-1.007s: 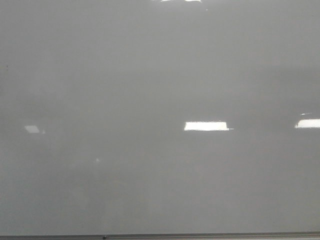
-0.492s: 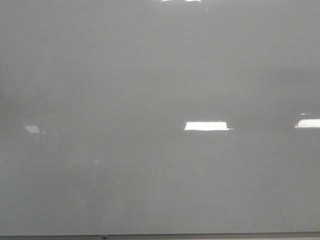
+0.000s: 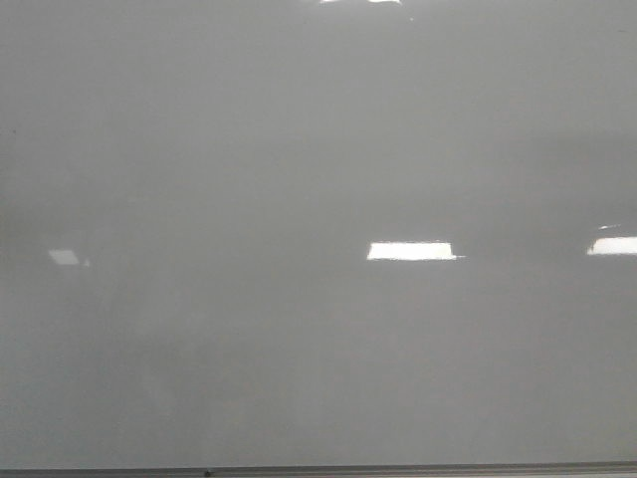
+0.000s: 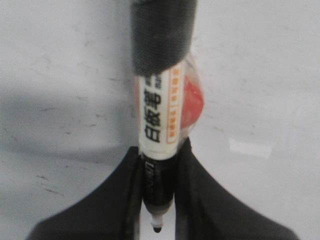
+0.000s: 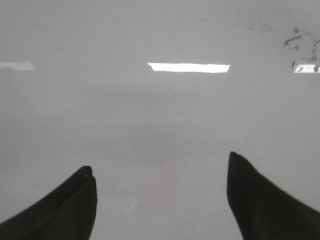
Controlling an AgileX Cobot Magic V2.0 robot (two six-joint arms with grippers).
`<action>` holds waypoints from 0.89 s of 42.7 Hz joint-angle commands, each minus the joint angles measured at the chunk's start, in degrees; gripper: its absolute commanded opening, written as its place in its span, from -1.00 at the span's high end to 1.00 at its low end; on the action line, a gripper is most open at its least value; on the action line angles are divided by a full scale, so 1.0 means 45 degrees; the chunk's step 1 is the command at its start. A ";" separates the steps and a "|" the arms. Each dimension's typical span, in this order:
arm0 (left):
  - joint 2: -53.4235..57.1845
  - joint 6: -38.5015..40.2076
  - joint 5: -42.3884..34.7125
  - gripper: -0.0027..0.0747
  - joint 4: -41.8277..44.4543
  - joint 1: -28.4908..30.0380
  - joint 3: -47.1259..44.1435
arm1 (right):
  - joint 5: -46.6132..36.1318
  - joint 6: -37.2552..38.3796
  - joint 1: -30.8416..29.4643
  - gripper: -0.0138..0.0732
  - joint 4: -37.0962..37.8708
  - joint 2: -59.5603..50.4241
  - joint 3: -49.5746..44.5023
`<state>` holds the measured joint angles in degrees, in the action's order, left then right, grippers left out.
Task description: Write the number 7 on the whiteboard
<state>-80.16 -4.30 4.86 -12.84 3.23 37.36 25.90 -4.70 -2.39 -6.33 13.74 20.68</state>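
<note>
The whiteboard (image 3: 299, 179) fills the front view, glossy pale grey, with a thin grey edge strip (image 3: 398, 469) along the bottom. No number 7 shows on it in any view. Neither gripper shows in the front view. In the left wrist view my left gripper (image 4: 159, 165) is shut on a white-and-black marker (image 4: 159, 120) with its cap off; its black tip (image 4: 157, 229) points at the board (image 4: 260, 75). Whether the tip touches the board I cannot tell. In the right wrist view my right gripper (image 5: 160, 172) is open and empty over the board (image 5: 160, 115).
Bright rectangular light reflections (image 3: 411, 251) lie on the board. Old smudge marks (image 5: 300, 40) show at one corner of the right wrist view, and faint scuffs (image 4: 50, 110) mark the board in the left wrist view.
</note>
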 commanded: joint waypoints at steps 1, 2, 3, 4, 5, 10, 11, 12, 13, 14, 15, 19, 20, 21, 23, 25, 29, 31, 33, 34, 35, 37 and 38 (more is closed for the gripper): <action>0.1133 -0.0062 0.1098 0.98 0.0145 -0.0012 0.0668 | -0.0886 0.0000 0.0021 -0.61 -0.0080 0.0217 0.0387; 0.1269 -0.0125 0.1701 0.98 0.0145 -0.0012 0.0819 | -0.0866 0.0000 0.0021 -0.61 -0.0080 0.0217 0.0387; 0.1386 -0.0272 0.2349 0.98 0.0145 -0.0012 0.0993 | -0.0806 0.0000 0.0021 -0.61 -0.0095 0.0229 0.0408; 0.1475 -0.0362 0.3042 0.98 0.0145 -0.0012 0.1196 | -0.0729 0.0000 0.0021 -0.61 -0.0125 0.0259 0.0421; 0.1539 -0.0460 0.3774 0.98 0.0145 -0.0033 0.1424 | -0.0657 0.0000 0.0021 -0.61 -0.0154 0.0308 0.0434; 0.1521 -0.1948 0.7610 0.98 0.0120 -0.0609 0.2825 | -0.0327 -0.0011 0.0048 -0.61 -0.0330 0.1007 0.0669; 0.1508 -0.2271 0.8192 0.98 0.0120 -0.0805 0.3062 | -0.0273 -0.0011 0.0075 -0.61 -0.0389 0.1209 0.0737; 0.1490 -0.2620 0.8681 0.98 0.0120 -0.1031 0.3207 | -0.0227 -0.0023 0.0117 -0.61 -0.0418 0.1348 0.0820; 0.1490 -0.3016 0.9074 0.98 0.0120 -0.1278 0.3473 | -0.0135 -0.0040 0.0205 -0.61 -0.0444 0.1647 0.0905; 0.1490 -0.3443 0.9409 0.98 0.0120 -0.1546 0.3652 | -0.0088 -0.0061 0.0265 -0.61 -0.0457 0.1881 0.0993; 0.1490 -0.3881 0.9702 0.98 0.0120 -0.1833 0.3823 | -0.0073 -0.0111 0.0367 -0.61 -0.0456 0.2121 0.1087; 0.1490 -0.5653 1.0408 0.98 0.0120 -0.3170 0.4316 | 0.0262 -0.0386 0.0973 -0.61 -0.0470 0.3166 0.1504; 0.1490 -0.6227 1.0492 0.98 0.0120 -0.3663 0.4389 | 0.0344 -0.0531 0.1246 -0.61 -0.0470 0.3428 0.1653; 0.1490 -0.6642 1.0517 0.98 0.0120 -0.4044 0.4423 | 0.0441 -0.0683 0.1468 -0.61 -0.0470 0.3687 0.1734; 0.1490 -0.7380 1.0667 0.98 0.0120 -0.4682 0.4532 | 0.0708 -0.0985 0.1965 -0.61 -0.0485 0.4193 0.2009; 0.1490 -0.8213 1.0778 0.98 0.0120 -0.5554 0.4607 | 0.1036 -0.1293 0.2514 -0.61 -0.0532 0.4664 0.2376; 0.1490 -0.9001 1.0800 0.98 0.0120 -0.6987 0.4664 | 0.1667 -0.2040 0.3841 -0.61 -0.0652 0.5619 0.3112; 0.1490 -0.9220 1.0800 0.98 0.0120 -0.7540 0.4664 | 0.1952 -0.2428 0.4490 -0.61 -0.0824 0.6073 0.3600; 0.1513 -0.9411 1.0699 0.98 0.0120 -0.8099 0.4664 | 0.2254 -0.2932 0.5260 -0.61 -0.1186 0.6515 0.4117; 0.1540 -0.9473 1.0661 0.98 0.0120 -0.8316 0.4664 | 0.2340 -0.3157 0.5584 -0.61 -0.1294 0.6693 0.4342; 0.1540 -0.9568 1.0602 0.98 0.0120 -0.8524 0.4664 | 0.2526 -0.3482 0.6015 -0.61 -0.1518 0.6858 0.4572; 0.1666 -0.9983 1.0428 0.98 0.0120 -0.9034 0.4664 | 0.2855 -0.4106 0.6743 -0.61 -0.1932 0.7247 0.5155; 0.1759 -1.0071 1.0293 0.98 0.0120 -0.9211 0.4664 | 0.3035 -0.4466 0.7130 -0.61 -0.2214 0.7490 0.5363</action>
<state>-74.79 -47.38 54.05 -11.69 -35.20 56.50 40.06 -19.53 25.43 -12.40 44.88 39.80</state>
